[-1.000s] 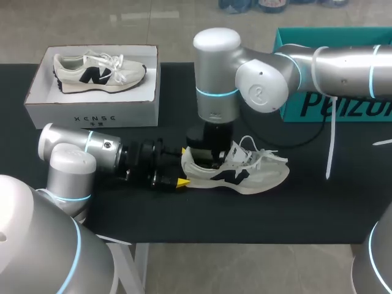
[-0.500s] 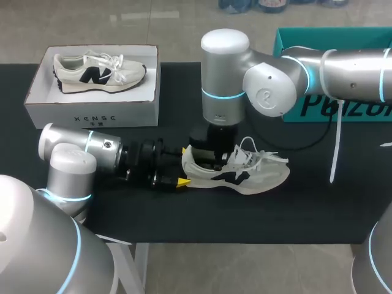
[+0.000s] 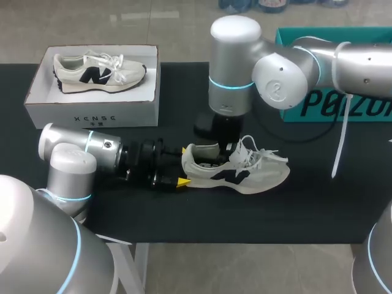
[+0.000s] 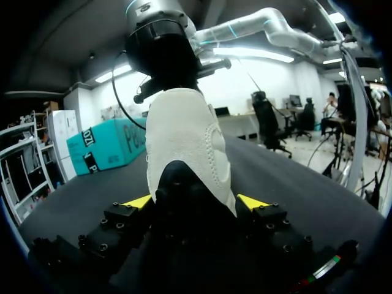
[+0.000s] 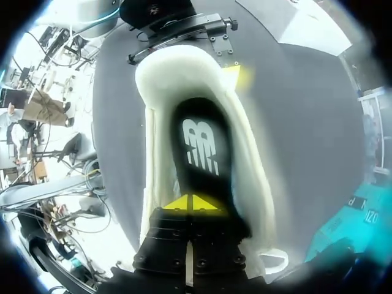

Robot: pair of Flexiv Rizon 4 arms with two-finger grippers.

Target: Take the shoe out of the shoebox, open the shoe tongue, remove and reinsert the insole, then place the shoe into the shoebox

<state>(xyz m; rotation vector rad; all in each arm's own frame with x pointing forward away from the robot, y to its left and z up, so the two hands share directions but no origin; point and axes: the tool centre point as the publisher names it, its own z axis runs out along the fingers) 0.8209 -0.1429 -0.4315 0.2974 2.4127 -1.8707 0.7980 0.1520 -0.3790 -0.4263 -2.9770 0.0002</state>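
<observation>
Shoe out on the table, held at the heel, a gripper over its opening.
Head view: the left gripper clamps the shoe's heel, toe pointing away from it; the right arm stands over the collar; the shoebox sits well apart, a second shoe inside. Left wrist view: the heel is squeezed between both yellow fingertips. Right wrist view: the right gripper has its tips pressed together just above the black insole in the shoe; whether they pinch it cannot be told.
</observation>
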